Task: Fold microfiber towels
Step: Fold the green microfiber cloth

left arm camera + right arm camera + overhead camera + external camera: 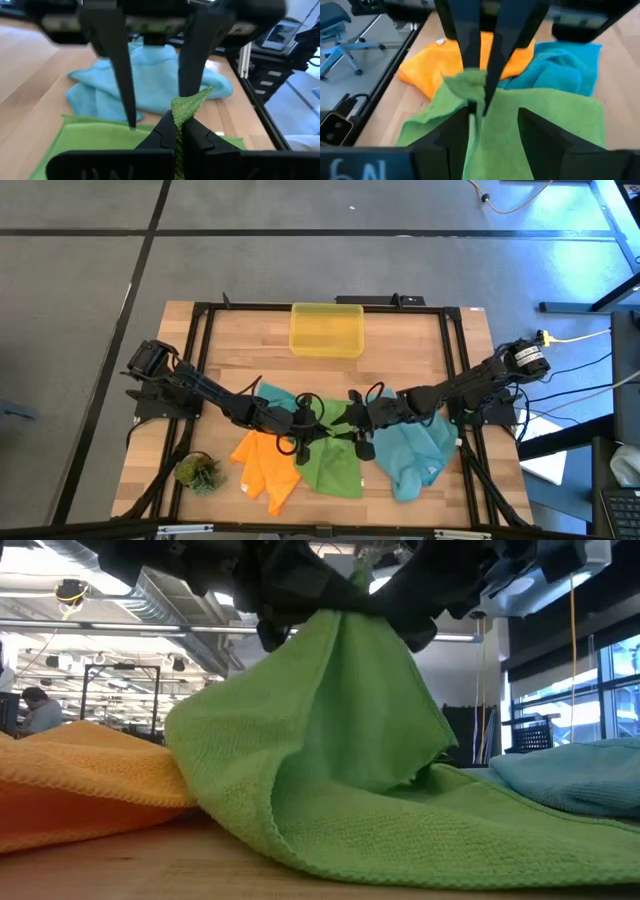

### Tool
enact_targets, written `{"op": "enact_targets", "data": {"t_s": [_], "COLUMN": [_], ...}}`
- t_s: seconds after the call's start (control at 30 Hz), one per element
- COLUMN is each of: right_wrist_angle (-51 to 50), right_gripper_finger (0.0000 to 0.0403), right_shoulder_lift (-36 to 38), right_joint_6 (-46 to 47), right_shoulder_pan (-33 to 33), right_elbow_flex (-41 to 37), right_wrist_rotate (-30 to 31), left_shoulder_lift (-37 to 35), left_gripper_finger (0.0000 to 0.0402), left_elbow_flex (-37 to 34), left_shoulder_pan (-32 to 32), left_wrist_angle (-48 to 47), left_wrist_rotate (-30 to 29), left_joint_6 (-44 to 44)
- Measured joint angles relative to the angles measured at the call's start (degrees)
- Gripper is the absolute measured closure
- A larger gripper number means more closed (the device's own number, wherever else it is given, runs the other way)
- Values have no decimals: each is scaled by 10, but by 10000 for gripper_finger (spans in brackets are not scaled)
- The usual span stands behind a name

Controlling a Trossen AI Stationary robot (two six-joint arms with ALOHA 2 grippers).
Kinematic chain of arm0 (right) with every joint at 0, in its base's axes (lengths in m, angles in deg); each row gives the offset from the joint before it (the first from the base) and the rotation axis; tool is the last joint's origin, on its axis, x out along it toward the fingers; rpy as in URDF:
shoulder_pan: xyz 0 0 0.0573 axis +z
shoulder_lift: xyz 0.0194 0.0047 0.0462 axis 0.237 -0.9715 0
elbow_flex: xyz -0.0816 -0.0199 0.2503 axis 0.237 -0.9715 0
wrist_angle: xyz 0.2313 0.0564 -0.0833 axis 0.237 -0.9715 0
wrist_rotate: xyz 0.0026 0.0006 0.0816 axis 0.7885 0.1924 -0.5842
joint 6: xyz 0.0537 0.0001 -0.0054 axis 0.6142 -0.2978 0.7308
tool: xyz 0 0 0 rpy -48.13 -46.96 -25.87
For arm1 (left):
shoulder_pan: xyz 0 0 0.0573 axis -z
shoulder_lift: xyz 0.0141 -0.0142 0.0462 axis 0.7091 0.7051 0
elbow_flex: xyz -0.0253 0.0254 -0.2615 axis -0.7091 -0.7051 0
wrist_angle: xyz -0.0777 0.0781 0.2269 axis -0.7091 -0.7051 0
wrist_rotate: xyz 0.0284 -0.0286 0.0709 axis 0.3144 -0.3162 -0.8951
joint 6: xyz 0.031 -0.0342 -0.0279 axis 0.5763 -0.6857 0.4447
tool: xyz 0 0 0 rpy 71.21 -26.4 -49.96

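Green microfiber towel (335, 465) hangs pinched between both claws above the table: left claw (177, 131) grips one edge, while right claw (477, 107), facing it, stands spread at the same edge, ready for folding.

Two dark, slim jointed arms with black finger pairs

The left arm (190, 385) and right arm (470, 380) are black throughout, with loose black cables looping along their links. The right arm's base joint carries a pale round cap. Each gripper's fingers (120, 65) are long, flat, tapering black blades.
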Motion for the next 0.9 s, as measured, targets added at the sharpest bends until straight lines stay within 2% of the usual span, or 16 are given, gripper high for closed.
{"op": "enact_targets", "data": {"t_s": [0.27,0.5,0.7,0.9], "right_wrist_angle": [-5,12,16,17], "right_gripper_finger": [244,312,389,390], "right_shoulder_lift": [-6,-6,-6,-6], "right_joint_6": [-7,-23,-33,-24], "right_shoulder_pan": [-1,0,0,0], "right_elbow_flex": [-1,-1,-1,-1], "right_wrist_rotate": [-7,-17,-35,-35], "left_shoulder_lift": [0,0,0,0], "left_gripper_finger": [402,401,401,381], "left_elbow_flex": [0,0,0,-1], "left_shoulder_pan": [2,2,3,4], "left_wrist_angle": [17,20,25,40], "left_wrist_rotate": [3,4,4,23], "left_joint_6": [11,13,13,27]}}
